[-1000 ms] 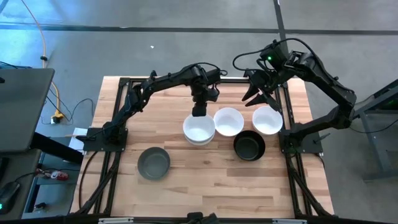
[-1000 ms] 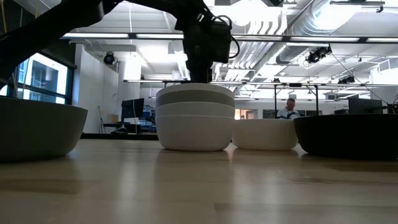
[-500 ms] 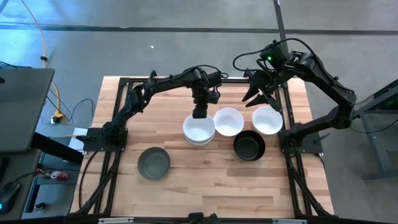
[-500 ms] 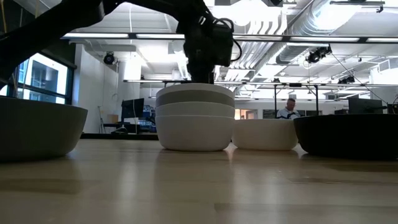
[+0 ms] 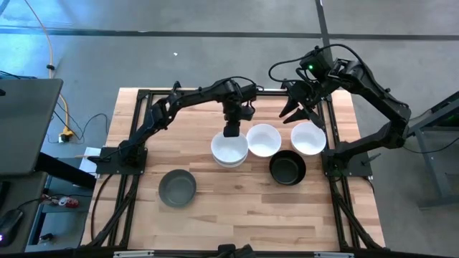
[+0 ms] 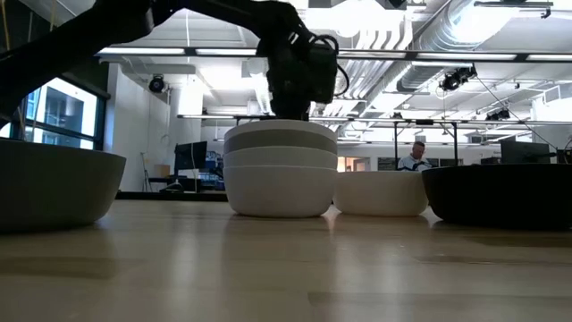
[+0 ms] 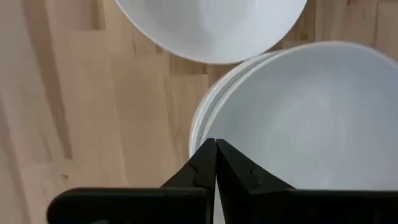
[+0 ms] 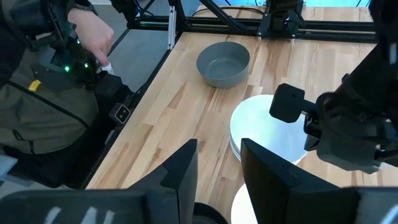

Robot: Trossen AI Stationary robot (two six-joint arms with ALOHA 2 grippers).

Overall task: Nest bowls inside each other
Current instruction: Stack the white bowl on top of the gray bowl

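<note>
A stack of nested bowls (image 5: 229, 150) stands mid-table; its top bowl is white, and a grey band (image 6: 280, 139) shows in it in the low view. My left gripper (image 5: 231, 130) is at the stack's far rim, shut on the top bowl. Two single white bowls (image 5: 263, 140) (image 5: 309, 138), a black bowl (image 5: 287, 169) and a grey bowl (image 5: 177, 187) rest on the table on their bases. My right gripper (image 5: 297, 112) is open and empty above the table's far right part. My left gripper holds the top white bowl's rim (image 7: 200, 134) at the stack's far side. The fingers (image 7: 202, 168) come from above, pointing down, and stand almost closed with only a thin white line between them. The bowl sits nested in the stack, which rests on the table.
The nearest single white bowl (image 7: 211, 25) almost touches the stack on its right. The black bowl (image 6: 500, 192) lies toward the near right, the grey bowl (image 8: 222, 62) toward the near left. A person (image 8: 56, 81) stands beyond the table's near edge. Bare wood lies along the near edge.
</note>
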